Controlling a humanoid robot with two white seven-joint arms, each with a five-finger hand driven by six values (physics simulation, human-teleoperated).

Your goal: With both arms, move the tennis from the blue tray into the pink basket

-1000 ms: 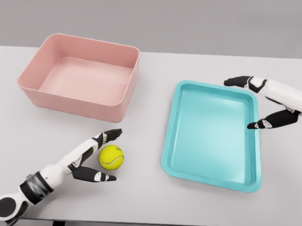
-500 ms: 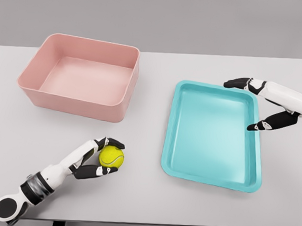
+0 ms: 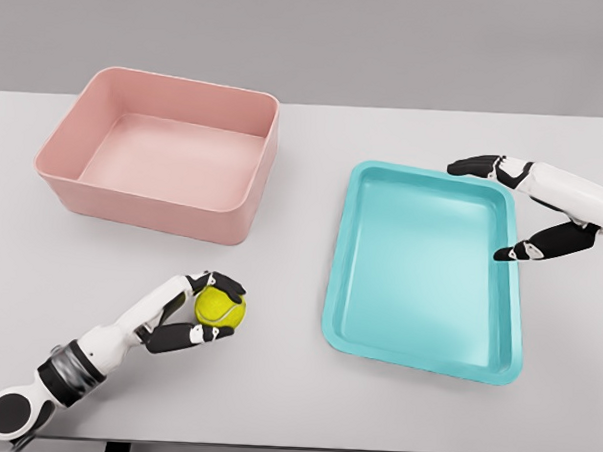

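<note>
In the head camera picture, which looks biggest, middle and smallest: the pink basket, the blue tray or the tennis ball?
1. Pink basket and blue tray: they look about equally big, so I won't rank one over the other.
2. Tennis ball: clearly the smallest, gripped in the left robot hand.

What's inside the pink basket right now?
Nothing. The pink basket shows only its bare floor; only a thin strip behind its near wall is hidden. The tennis ball is on the table, gripped by the left robot hand.
</note>
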